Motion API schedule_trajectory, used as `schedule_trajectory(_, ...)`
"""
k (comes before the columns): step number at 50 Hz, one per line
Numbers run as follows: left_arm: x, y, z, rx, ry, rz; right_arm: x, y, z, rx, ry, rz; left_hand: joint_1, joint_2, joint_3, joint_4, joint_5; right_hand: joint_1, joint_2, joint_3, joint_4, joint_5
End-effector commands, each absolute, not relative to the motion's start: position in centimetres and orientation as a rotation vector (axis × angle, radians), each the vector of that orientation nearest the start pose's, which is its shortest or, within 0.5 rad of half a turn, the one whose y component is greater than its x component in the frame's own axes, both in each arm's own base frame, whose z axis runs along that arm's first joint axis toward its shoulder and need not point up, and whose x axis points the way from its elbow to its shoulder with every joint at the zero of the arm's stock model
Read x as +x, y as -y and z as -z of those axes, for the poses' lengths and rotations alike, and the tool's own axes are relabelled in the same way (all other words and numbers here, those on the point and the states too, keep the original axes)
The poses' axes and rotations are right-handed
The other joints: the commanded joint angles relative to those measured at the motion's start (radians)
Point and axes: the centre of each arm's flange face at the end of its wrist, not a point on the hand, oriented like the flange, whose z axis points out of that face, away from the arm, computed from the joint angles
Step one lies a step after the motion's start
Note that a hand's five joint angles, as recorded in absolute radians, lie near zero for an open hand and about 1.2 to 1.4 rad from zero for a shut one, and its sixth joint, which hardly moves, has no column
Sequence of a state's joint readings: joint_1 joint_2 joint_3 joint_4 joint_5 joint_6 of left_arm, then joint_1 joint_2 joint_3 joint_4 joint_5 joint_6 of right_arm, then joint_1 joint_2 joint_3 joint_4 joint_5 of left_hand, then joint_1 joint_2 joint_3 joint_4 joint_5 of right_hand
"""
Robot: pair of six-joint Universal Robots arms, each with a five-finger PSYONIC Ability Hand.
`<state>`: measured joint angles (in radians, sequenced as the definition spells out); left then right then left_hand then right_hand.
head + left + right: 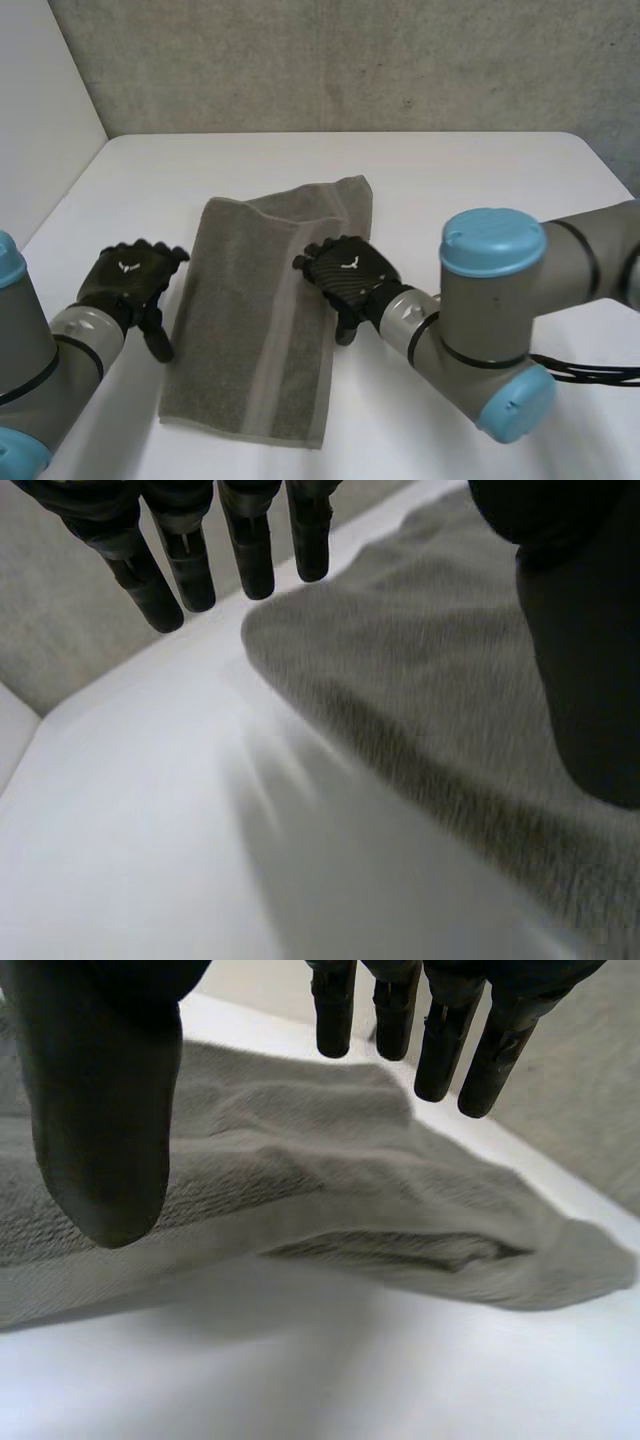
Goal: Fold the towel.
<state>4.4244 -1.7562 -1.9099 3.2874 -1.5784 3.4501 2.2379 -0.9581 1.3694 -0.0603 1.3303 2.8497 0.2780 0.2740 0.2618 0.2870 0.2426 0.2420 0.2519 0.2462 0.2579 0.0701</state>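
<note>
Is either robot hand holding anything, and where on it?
Nothing is held: the left robot hand and right robot hand are open by the towel.

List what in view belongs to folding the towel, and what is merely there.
Belongs to the job:
- towel, lying partly folded on the table
- left hand, open, beside the towel's left edge
- right hand, open, at the towel's right edge

Merely there:
- white table
- grey wall behind it
</note>
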Motion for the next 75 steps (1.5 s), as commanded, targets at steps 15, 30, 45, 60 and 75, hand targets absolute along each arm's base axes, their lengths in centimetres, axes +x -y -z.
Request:
schedule_trajectory(15,-22.1,24.4,-12.7,0.854,-2.545,1.620,37.9,22.6,-13.4,-1.319,-1.879,1.565,0.817,0.821,0.833,0.808,0.678,1.154,1.144,1.150,1.138,1.151)
schedule_trajectory(30,-28.2,24.5,-21.1,0.887,-2.376,2.105,35.6,23.5,-26.2,-1.026,-1.687,1.859,1.118,1.122,1.134,1.109,0.979,1.154,1.144,1.150,1.138,1.152)
schedule_trajectory(45,-31.5,18.5,-30.5,0.773,-2.470,2.583,30.4,26.0,-29.3,-0.903,-1.846,1.963,1.118,1.122,1.134,1.109,0.979,0.219,0.209,0.215,0.203,0.216)
schedule_trajectory(60,-36.4,13.5,-20.9,1.302,-2.641,2.093,28.0,26.9,-26.3,-0.877,-2.026,1.879,0.186,0.190,0.202,0.177,0.047,0.010,0.000,0.006,-0.006,0.008)
schedule_trajectory(75,-30.4,20.7,-23.9,0.868,-2.536,2.168,28.2,24.8,-21.8,-1.167,-2.174,1.545,-0.044,-0.040,-0.028,-0.053,-0.183,0.037,0.027,0.033,0.021,0.034)
